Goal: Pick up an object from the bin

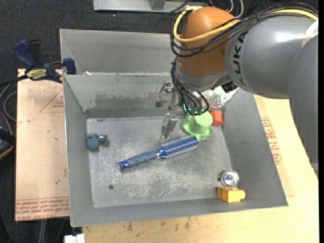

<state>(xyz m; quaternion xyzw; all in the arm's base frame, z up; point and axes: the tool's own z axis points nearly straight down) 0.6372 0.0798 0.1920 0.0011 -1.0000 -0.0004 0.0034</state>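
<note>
Place of gripper (169,128): hangs low near the middle of the bin (152,186), just behind the head of the brush (159,154) and just left of the cup (197,125); carries nothing that shows.
Grip: cannot tell whether released or clenched, being half hidden under the orange cover (205,39).
Place of brush: nearest thing to the gripper; lies flat on the floor, slantwise, handle toward the front left, head toward the back right, head end close by the cup; touching or not, cannot tell.
Make of brush: blue plastic; slim smooth round handle, thicker head ringed with rows of short bristles.
Handling of brush: probably light and stiff; handle likely to roll or slip under a skewed pinch; bristles likely to give and make a poor hold.
Where to take hold: best, by judgement, across the handle close to the head, square to its length, near the balance point so neither end droops.
Cup: pale green, flared, soft-looking plastic or rubber; seems tilted, not certain.
Orange piece (216,118): small, blocky, just right of the cup, by the right wall.
Lump (96,142): blue-grey, dull, knobby; well apart at the left.
Yellow block (231,194): matte, square-edged, in the front right corner.
Silver thing (229,178): round, shiny, just behind the yellow block.
Bin surface: grey metal, scuffed floor, sloping walls.
</note>
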